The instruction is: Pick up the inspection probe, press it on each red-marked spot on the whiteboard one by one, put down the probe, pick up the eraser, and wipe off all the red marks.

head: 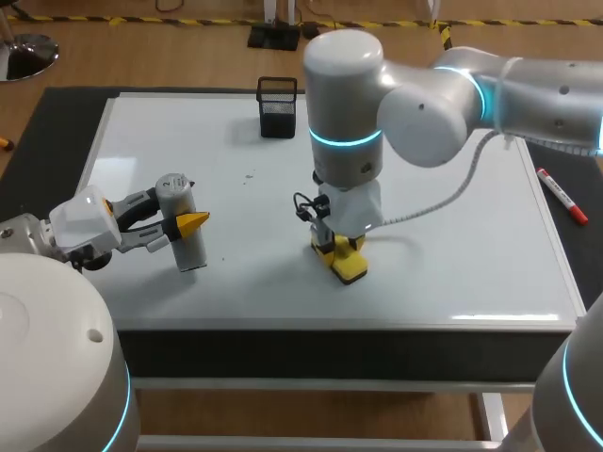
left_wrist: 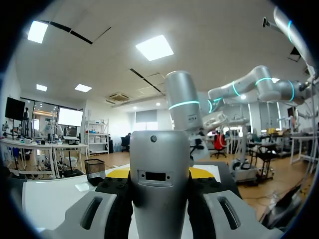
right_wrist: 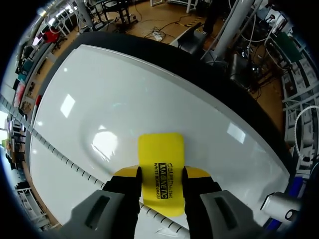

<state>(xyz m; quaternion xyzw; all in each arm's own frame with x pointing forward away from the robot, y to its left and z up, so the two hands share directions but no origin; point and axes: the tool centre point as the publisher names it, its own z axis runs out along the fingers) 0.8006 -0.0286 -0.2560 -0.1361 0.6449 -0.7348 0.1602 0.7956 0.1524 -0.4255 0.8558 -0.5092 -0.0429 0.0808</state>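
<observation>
eraser on the board, probe held off to one side

the eraser (head: 346,263) sits pressed on the whiteboard (head: 452,254) near its middle. the right gripper (right_wrist: 160,174) clenches it, one yellow tip on each long edge. well apart from the eraser, on my left, the left gripper (head: 188,223) grasps the grey probe (head: 179,221) roughly upright, with a finger on either side of its barrel. whether the probe's foot touches the board i cannot tell. beyond the eraser, at the board's far edge, stands a black mesh holder (head: 278,106). far to the eraser's right, off the board's frame, lies a red marker (head: 562,196).

no red mark shows around the eraser, so the wiping looks close to done, unless a mark is hidden beneath it.

what could go wrong: the probe has not been put down, so a wide wipe toward my left could run the eraser or the wrist into it. the white coiled cable (right_wrist: 75,169) trails just beside the eraser and could snag or drag under a stroke. uneven pressure could make the eraser pivot in the grip.

the right wrist view shows the eraser lying flat and held on both sides, which the hand only partly hides from the head view. only the head view shows the gap between eraser and probe. the left wrist view confirms the clamp on the probe but shows nothing of the board under it.
</observation>
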